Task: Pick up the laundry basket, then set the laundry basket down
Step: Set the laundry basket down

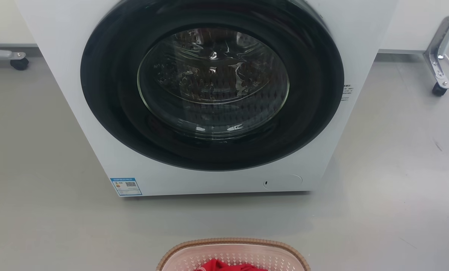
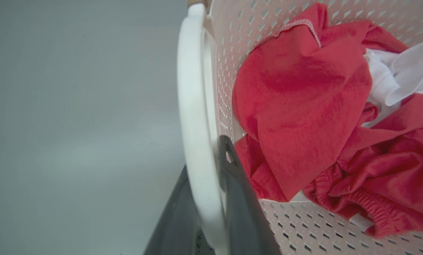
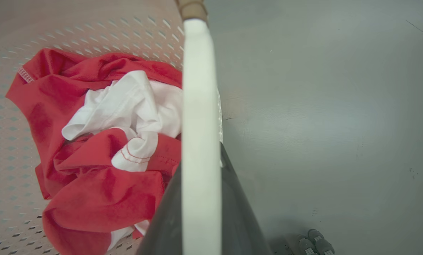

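The laundry basket (image 1: 232, 241) shows its brown woven rim and cream perforated wall at the bottom middle of the head view, in front of the washer. Red cloth (image 1: 228, 265) lies inside it. In the left wrist view my left gripper (image 2: 206, 157) is shut on one white side handle (image 2: 193, 99), beside the perforated wall (image 2: 232, 39) and red clothing (image 2: 303, 106). In the right wrist view my right gripper (image 3: 200, 161) is shut on the other white handle (image 3: 200, 88), with red and white clothes (image 3: 126, 106) inside the basket. Whether the basket rests on the floor I cannot tell.
A white front-loading washer (image 1: 216, 180) with its round dark door (image 1: 213, 86) shut stands just beyond the basket on grey floor. Metal legs on castors stand at the far left (image 1: 19, 62) and far right (image 1: 439, 88). Grey shoes sit on the floor by the right handle.
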Robot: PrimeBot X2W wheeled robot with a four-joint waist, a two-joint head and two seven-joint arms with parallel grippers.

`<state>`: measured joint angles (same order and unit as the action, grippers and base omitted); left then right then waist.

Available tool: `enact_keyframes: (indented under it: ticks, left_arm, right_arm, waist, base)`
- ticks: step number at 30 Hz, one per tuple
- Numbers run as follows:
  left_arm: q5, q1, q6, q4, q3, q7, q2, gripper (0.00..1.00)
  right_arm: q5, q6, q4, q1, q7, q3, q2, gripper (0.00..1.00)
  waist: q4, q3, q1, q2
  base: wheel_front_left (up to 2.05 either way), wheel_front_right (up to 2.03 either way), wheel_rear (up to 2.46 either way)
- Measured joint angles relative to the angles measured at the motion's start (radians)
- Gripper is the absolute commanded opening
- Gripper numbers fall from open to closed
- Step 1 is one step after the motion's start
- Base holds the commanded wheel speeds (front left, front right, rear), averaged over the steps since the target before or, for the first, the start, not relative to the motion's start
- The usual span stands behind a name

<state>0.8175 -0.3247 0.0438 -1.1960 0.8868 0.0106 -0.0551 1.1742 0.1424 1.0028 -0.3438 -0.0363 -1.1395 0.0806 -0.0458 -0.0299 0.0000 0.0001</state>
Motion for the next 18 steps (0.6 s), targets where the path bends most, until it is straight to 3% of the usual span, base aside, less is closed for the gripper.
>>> enact_keyframes:
  ticks: [18]
  left_arm:
    - [0.008,-0.054,0.009,0.007,0.003,0.01,-0.004,0.0]
  right_arm:
    - [0.027,0.0,0.007,-0.073,-0.02,-0.029,0.001,0.0]
  waist:
    - [0.0,-0.066,0.0,0.0]
  base:
    - [0.0,0.0,0.0]
